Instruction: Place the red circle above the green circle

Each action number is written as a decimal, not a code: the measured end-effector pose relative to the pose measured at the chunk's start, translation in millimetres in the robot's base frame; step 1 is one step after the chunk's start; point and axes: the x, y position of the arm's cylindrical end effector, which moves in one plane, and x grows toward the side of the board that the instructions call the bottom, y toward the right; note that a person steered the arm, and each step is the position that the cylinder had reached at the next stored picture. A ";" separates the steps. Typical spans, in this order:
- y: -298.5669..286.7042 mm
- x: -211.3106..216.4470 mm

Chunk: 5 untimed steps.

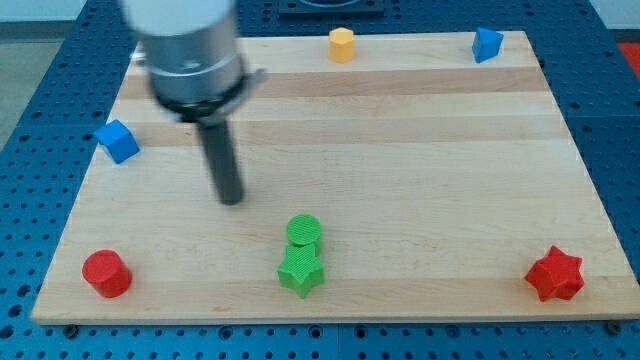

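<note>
The red circle (106, 272) lies near the board's bottom left corner. The green circle (304, 232) sits at the bottom middle, touching a green star (301, 271) just below it. My tip (232, 198) rests on the board up and to the left of the green circle, and well up and to the right of the red circle. It touches no block.
A blue cube (118, 140) lies at the left edge. A yellow hexagon block (342, 44) is at the top middle, a blue block (487, 44) at the top right, a red star (555, 274) at the bottom right. The wooden board (420, 160) sits on a blue perforated table.
</note>
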 end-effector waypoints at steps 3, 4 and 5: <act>-152.5 33.2; -143.9 84.2; -131.9 126.3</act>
